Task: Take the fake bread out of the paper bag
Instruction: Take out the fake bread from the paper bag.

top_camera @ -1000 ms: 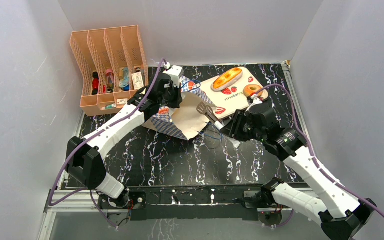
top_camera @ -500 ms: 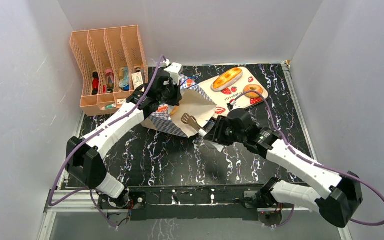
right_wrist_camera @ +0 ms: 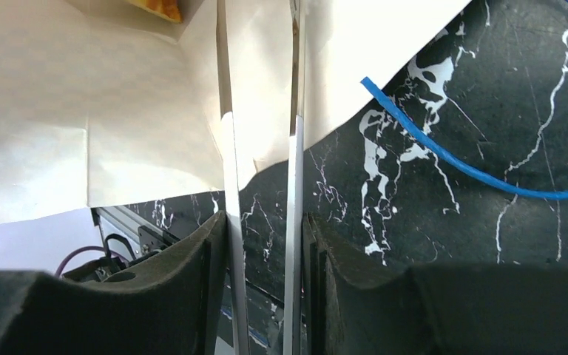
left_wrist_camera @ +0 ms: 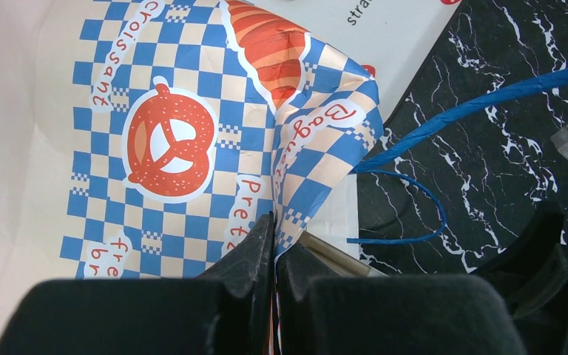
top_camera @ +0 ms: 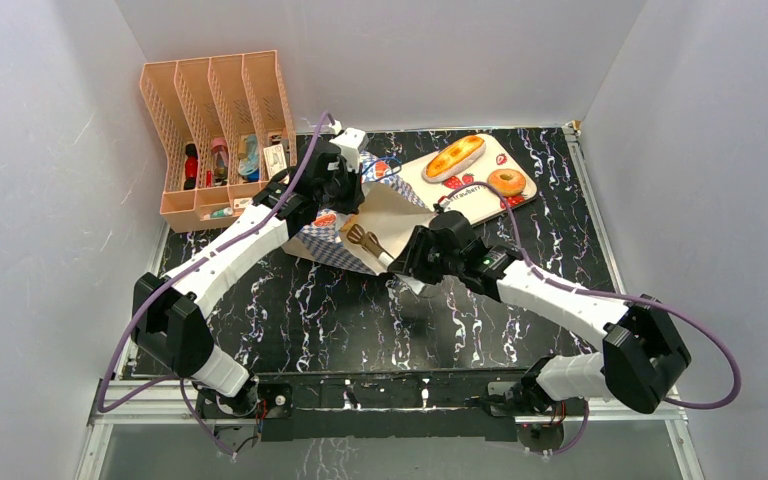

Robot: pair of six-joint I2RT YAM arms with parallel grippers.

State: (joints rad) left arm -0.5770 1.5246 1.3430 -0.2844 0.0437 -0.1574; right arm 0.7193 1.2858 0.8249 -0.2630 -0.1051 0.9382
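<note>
The right gripper (right_wrist_camera: 262, 231), clamped around metal tongs (top_camera: 363, 239), noses them into the paper bag (top_camera: 390, 212) at centre frame toward an orange piece of fake bread (right_wrist_camera: 155, 7) at the wrist view's top, while the left gripper (left_wrist_camera: 274, 238) pinches the checkered rim, likely to keep the mouth open.

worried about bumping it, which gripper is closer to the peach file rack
Left. The left gripper sits close beside the file rack, pinching an edge of the paper bag; the right gripper is farther off, holding tongs at the bag's mouth.
</note>
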